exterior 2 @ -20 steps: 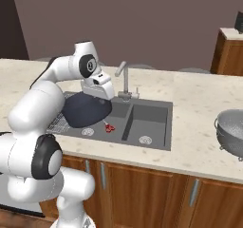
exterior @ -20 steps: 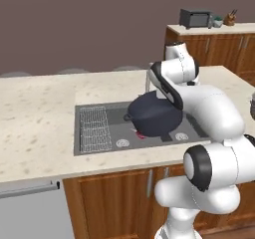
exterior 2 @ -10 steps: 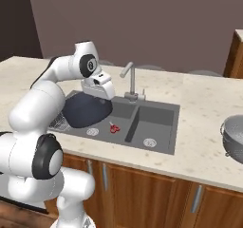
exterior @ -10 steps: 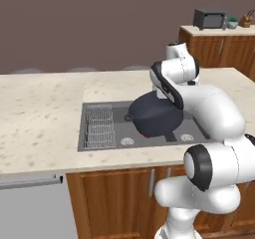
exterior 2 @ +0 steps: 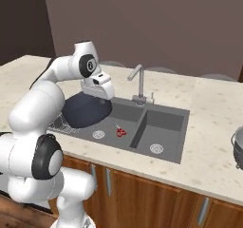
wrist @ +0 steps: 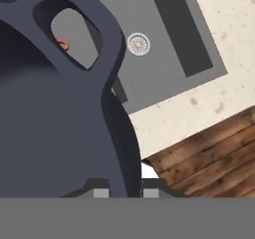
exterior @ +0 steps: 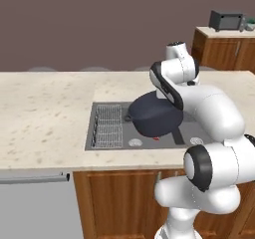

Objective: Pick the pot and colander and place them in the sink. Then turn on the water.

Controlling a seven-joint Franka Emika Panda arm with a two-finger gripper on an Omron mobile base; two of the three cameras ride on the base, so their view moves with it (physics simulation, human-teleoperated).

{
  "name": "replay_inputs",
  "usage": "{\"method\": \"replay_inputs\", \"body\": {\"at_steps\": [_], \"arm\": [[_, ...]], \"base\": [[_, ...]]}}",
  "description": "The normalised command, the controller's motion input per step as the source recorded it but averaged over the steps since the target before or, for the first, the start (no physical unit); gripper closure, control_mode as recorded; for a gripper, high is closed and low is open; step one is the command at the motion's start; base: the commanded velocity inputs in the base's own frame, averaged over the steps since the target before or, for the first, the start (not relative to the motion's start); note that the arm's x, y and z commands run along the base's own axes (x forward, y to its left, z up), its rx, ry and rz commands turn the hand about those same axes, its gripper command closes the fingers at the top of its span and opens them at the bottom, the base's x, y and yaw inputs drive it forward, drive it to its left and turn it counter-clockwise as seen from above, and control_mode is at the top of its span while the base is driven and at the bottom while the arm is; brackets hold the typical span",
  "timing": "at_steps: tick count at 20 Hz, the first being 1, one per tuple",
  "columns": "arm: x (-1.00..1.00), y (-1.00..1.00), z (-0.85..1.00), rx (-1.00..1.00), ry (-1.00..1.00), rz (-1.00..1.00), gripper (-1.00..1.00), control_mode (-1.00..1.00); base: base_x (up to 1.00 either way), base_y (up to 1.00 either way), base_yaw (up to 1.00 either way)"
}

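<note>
The white two-finger gripper (wrist: 122, 190) is pinching the rim of the round dark navy-grey cooking pot (exterior: 154, 116), its fingers pressed tight on the wall just beside one loop handle (wrist: 74, 34). The pot is hanging tilted above the left basin of the dark grey rectangular double-basin sink (exterior: 194, 128), next to the wire grid rack (exterior: 109, 126), and is not yet resting on the basin floor.

Judged procedure for the step in hand:
- The arm should be lowering the pot straight down until its base is meeting the basin floor, with the tilt taken out first so that the pot does not roll on release.
- The pot should be kept apart from the angular grey faucet (exterior 2: 137, 82) and from the divider between the basins.
- A small red object (exterior 2: 120, 131) is lying on the basin floor close to the drain (exterior 2: 98, 134); setting the pot on it could leave it rocking.
- The fingers should be spreading only once the pot is supported.

The light silver-grey perforated colander (exterior 2: 238, 148) is sitting on the counter well to the right of the sink, at the edge of the right base view, still to be fetched. No water is running.

No brand, label or legible writing is showing on any item
</note>
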Motion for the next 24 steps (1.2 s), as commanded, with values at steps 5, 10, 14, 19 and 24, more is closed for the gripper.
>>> {"method": "replay_inputs", "body": {"at_steps": [5, 10, 14, 19, 24], "arm": [[0.00, 0.00, 0.00, 0.00, 0.00, 0.00, 1.00, 1.00], [0.00, 0.00, 0.00, 0.00, 0.00, 0.00, 1.00, 1.00], [0.00, 0.00, 0.00, 0.00, 0.00, 0.00, 1.00, 1.00], [0.00, 0.00, 0.00, 0.00, 0.00, 0.00, 1.00, 1.00], [0.00, 0.00, 0.00, 0.00, 0.00, 0.00, 1.00, 1.00]], "base": [[0.40, -0.16, 0.15], [0.25, -0.19, 0.10], [0.07, -0.22, 0.05], [-0.26, -0.51, 0.00], [-0.07, -0.47, 0.00]]}}
